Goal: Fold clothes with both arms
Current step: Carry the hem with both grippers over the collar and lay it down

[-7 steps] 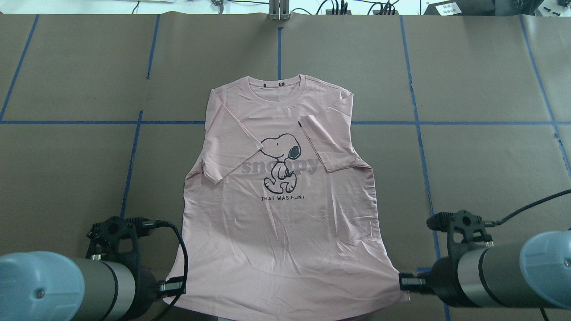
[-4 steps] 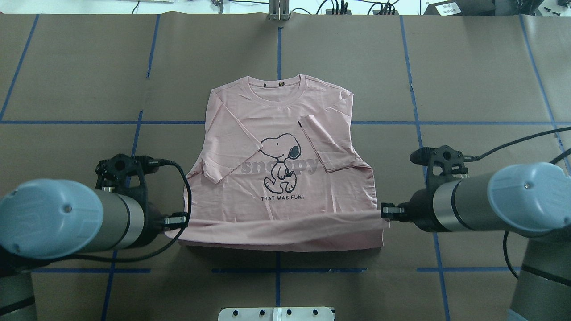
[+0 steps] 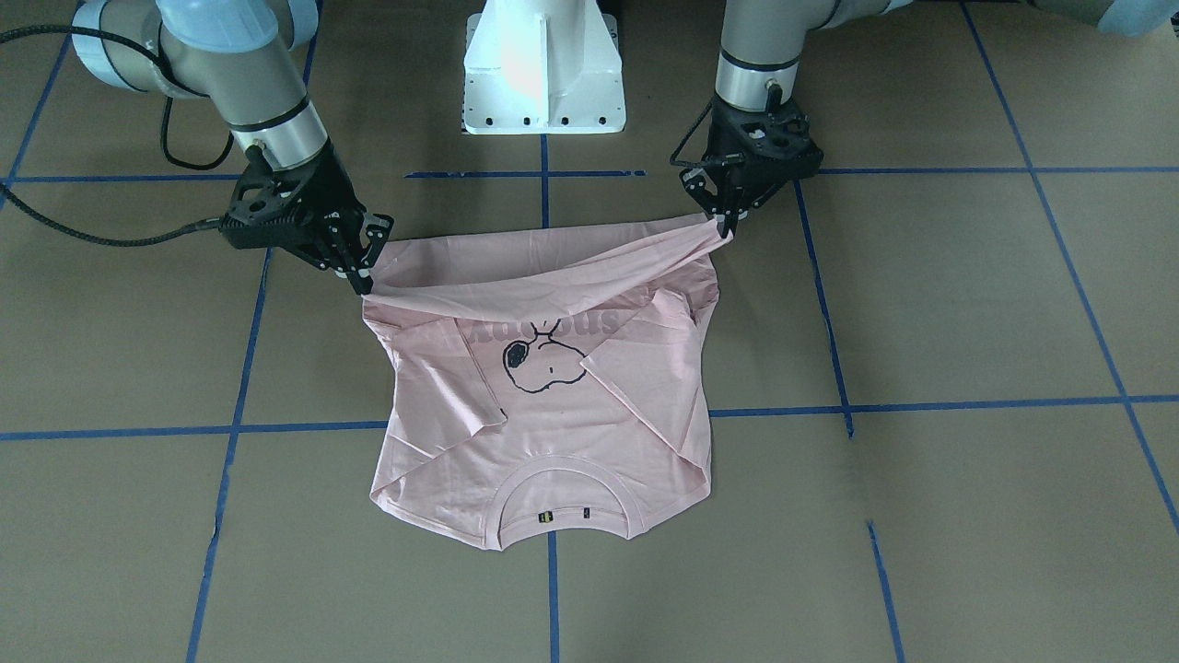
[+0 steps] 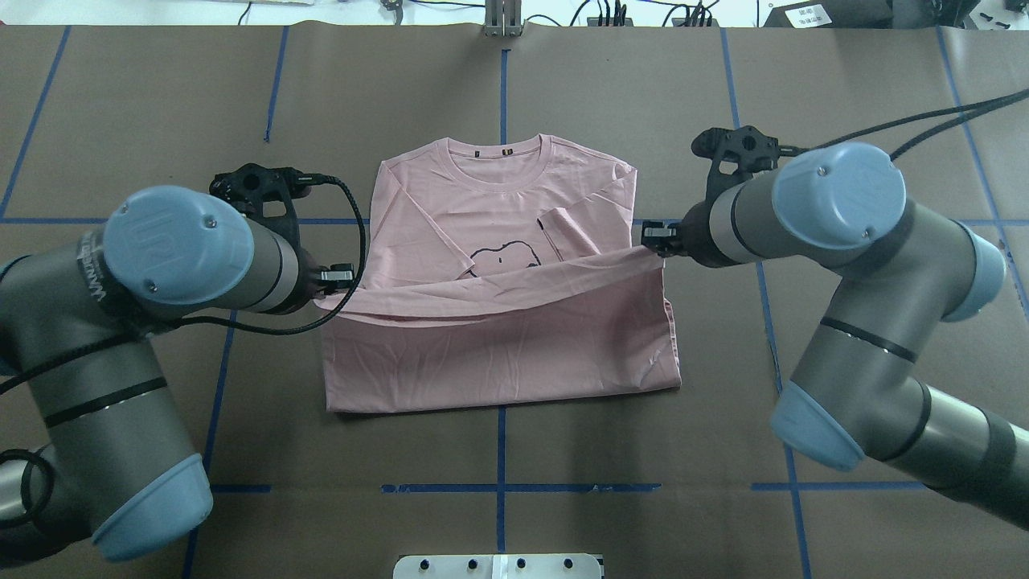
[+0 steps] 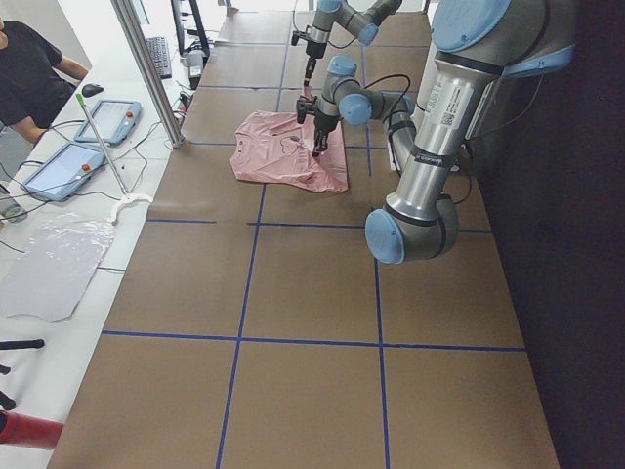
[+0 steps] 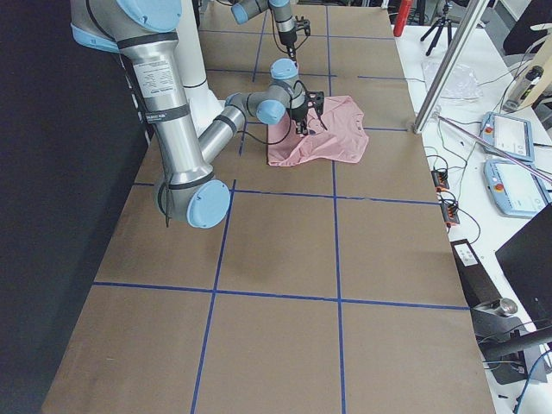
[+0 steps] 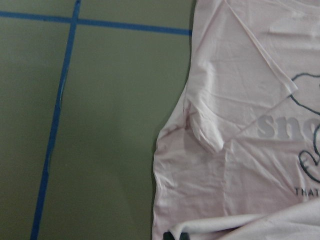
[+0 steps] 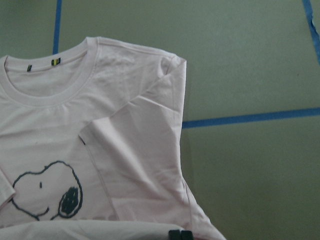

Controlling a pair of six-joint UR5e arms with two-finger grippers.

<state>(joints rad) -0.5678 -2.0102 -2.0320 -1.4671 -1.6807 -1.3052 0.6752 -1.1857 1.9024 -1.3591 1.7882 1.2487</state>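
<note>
The pale pink T-shirt (image 4: 498, 354) lies front up on the brown table, collar (image 4: 502, 157) at the far side and both sleeves folded inward. My left gripper (image 4: 338, 277) is shut on the left hem corner and my right gripper (image 4: 655, 239) on the right one. Between them the hem hangs stretched above the chest, covering the lower part of the dog print (image 4: 502, 256). From across the table, the left gripper (image 3: 728, 226) and right gripper (image 3: 362, 276) hold the raised hem over the shirt (image 3: 553, 442). Each wrist view looks down on the shirt (image 7: 240, 150) (image 8: 125, 150).
The white pedestal base (image 3: 543, 74) stands at the robot's side of the table. Blue tape lines (image 4: 498, 487) grid the brown surface. A metal post (image 4: 502, 16) rises at the far edge. A person (image 5: 29, 68) sits at a side desk with tablets (image 5: 107, 117).
Both grippers have carried the hem away from the robot towards the collar. The near fold line has moved farther from the robot, and the lettering and most of the dog print are now covered.
</note>
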